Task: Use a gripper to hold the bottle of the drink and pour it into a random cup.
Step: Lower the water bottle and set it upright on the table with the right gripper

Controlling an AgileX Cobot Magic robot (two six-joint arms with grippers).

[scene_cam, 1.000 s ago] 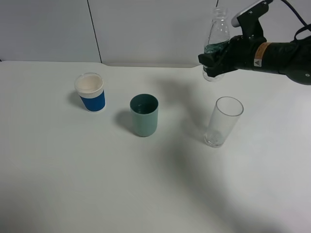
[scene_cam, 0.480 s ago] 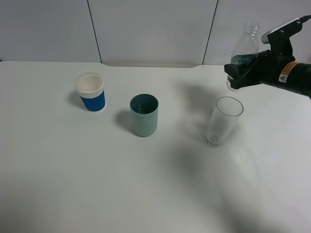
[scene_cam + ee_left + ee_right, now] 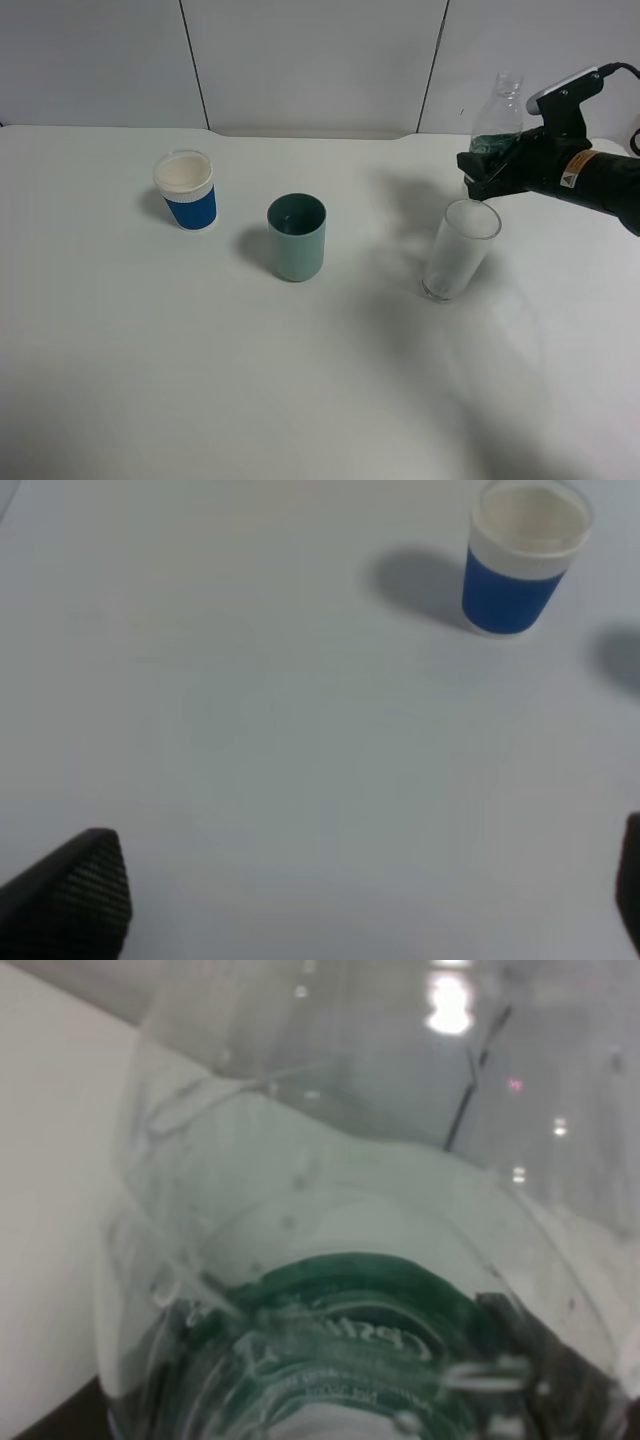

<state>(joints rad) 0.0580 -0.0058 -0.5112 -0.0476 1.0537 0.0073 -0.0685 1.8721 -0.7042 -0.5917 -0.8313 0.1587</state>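
My right gripper (image 3: 487,168) is shut on the bottle of the drink (image 3: 499,108), a small clear bottle with a dark green label. It holds the bottle nearly upright above the table, just behind the rim of the tall clear glass (image 3: 458,250). The bottle (image 3: 340,1290) fills the right wrist view, and the fingers are hidden there. The teal-green cup (image 3: 297,237) stands upright at the table's middle, well left of the bottle. My left gripper (image 3: 355,895) is open and empty over bare table; only its fingertips (image 3: 80,890) show.
A white cup with a blue sleeve (image 3: 187,190) stands at the left; it also shows in the left wrist view (image 3: 522,560). The white table (image 3: 200,380) ends at a grey wall behind.
My right gripper has carried the bottle to the right and a little lower, from above the table's middle-right to just behind the clear glass. The cups have not moved.
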